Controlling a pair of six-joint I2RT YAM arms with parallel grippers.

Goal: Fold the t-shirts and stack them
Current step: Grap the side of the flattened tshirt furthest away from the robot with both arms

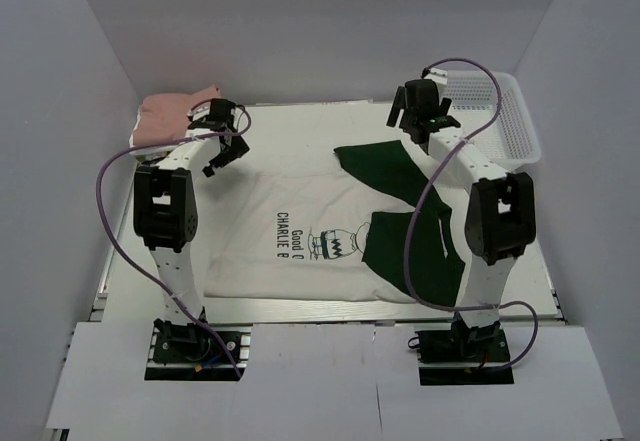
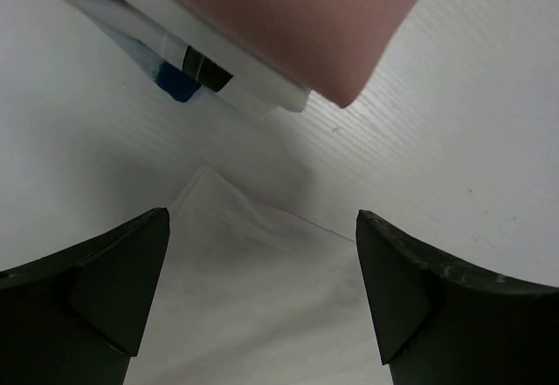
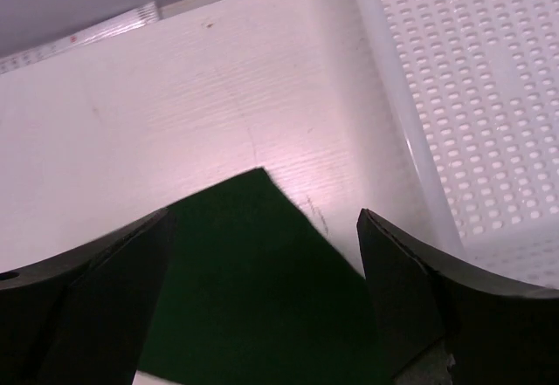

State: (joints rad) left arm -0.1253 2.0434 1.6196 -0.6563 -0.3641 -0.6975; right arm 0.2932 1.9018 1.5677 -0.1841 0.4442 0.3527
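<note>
Left gripper (image 1: pixel 222 141) & right gripper (image 1: pixel 420 113) both hang wide open, empty, over the 11 & 1 o'clock corners of the cream-white cloth tee w/ dark green sleeves (image 1: pixel 300 251) lying flat at centre, dusty-pink folded tee (image 1: pixel 165 116) at 10 o'clock; prob. light, limp, so pinch those corners.

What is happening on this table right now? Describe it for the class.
Two robot arms face a cream Charlie Brown t-shirt spread on the table. The left gripper hangs open over a pale corner, the right gripper open over a dark green sleeve tip; neither holds cloth. A folded pink shirt lies far left, a white basket far right.
</note>
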